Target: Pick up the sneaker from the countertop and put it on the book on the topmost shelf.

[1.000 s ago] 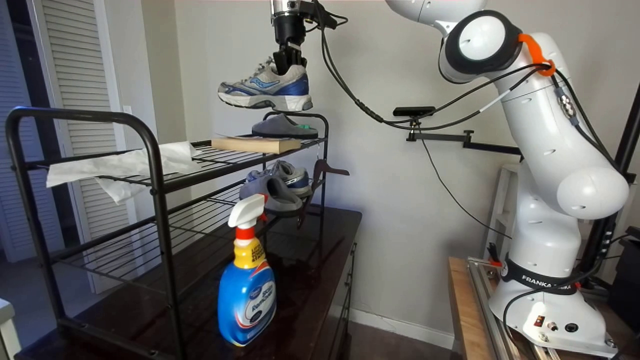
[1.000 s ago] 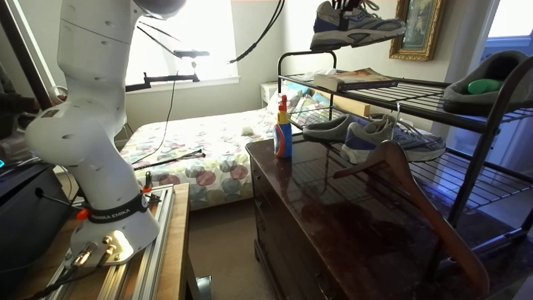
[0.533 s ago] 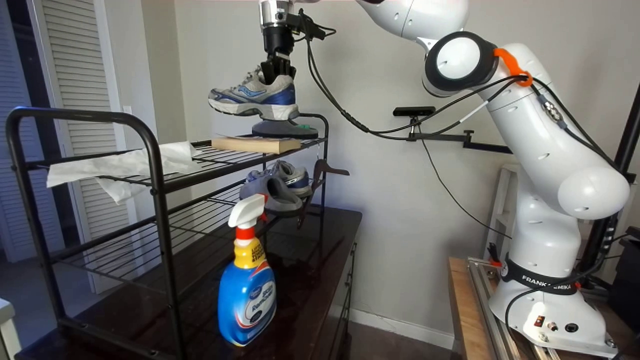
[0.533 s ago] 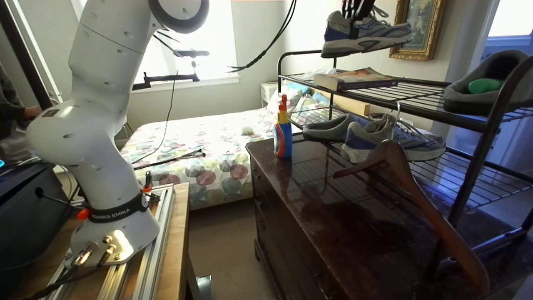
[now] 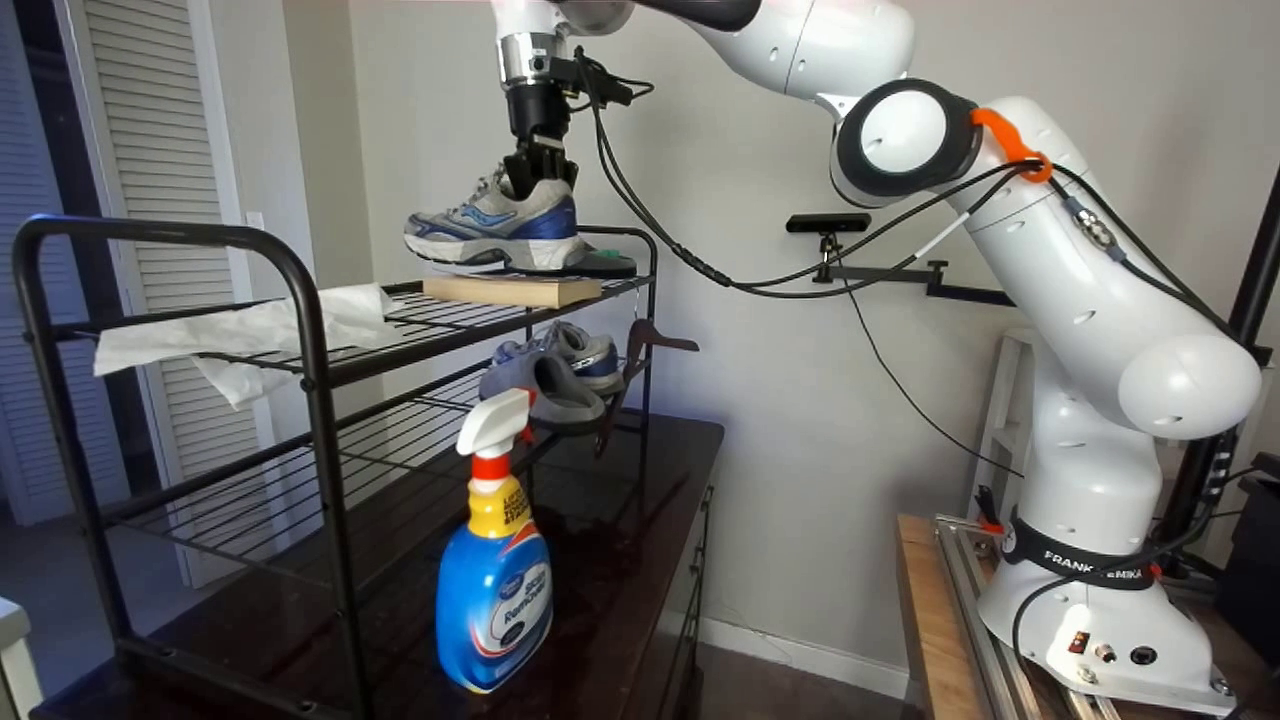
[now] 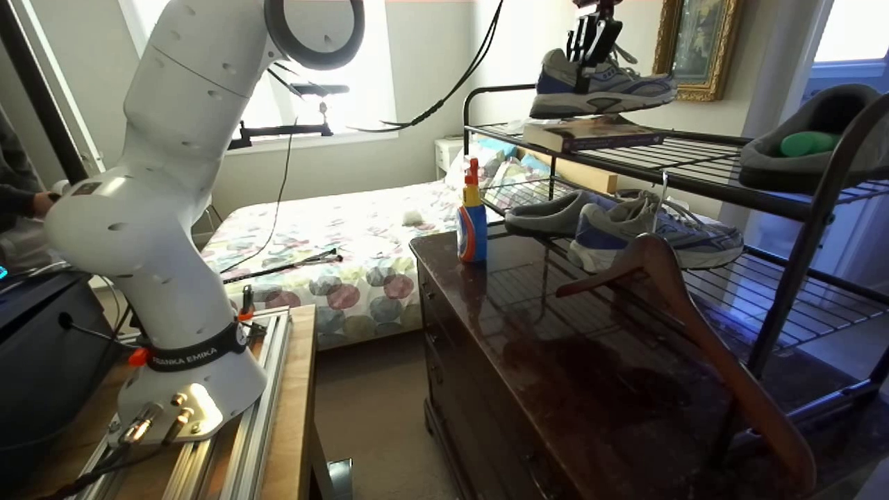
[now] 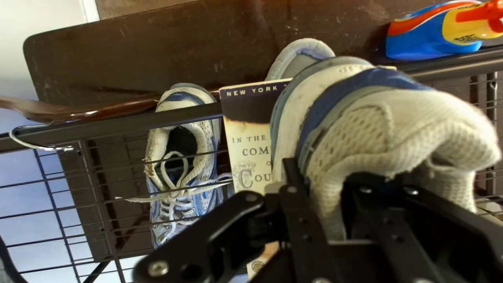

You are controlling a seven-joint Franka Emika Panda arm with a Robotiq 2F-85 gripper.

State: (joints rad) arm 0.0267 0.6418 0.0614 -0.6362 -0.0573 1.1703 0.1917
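The white and light-grey sneaker [image 5: 490, 232] with blue trim hangs upright from my gripper [image 5: 538, 178], just above the book [image 5: 515, 291]. In an exterior view, the sneaker [image 6: 604, 90] is over the book [image 6: 590, 135] too; I cannot tell if the sole touches its cover. In the wrist view, my gripper [image 7: 330, 181] is shut on the wall at the opening of the sneaker [image 7: 353, 114], one finger inside and one outside. The book [image 7: 249, 145] lies flat, partly covered, on the topmost shelf [image 5: 420, 345] of the black rack. The dark brown countertop [image 6: 549, 354] is below.
A grey slipper [image 6: 806, 149] stands on the topmost shelf beside the book. White crumpled paper [image 5: 340, 315] lies at that shelf's other end. The lower tier holds another sneaker [image 6: 653, 232] and a slipper [image 6: 545, 215]. A wooden hanger [image 6: 687, 312] hangs from the rail. A spray bottle [image 5: 495, 570] stands on the countertop.
The arm has lowered the sneaker towards the book and shifted it towards the paper end of the shelf. The grip on the sneaker is the same. Other things have not moved.
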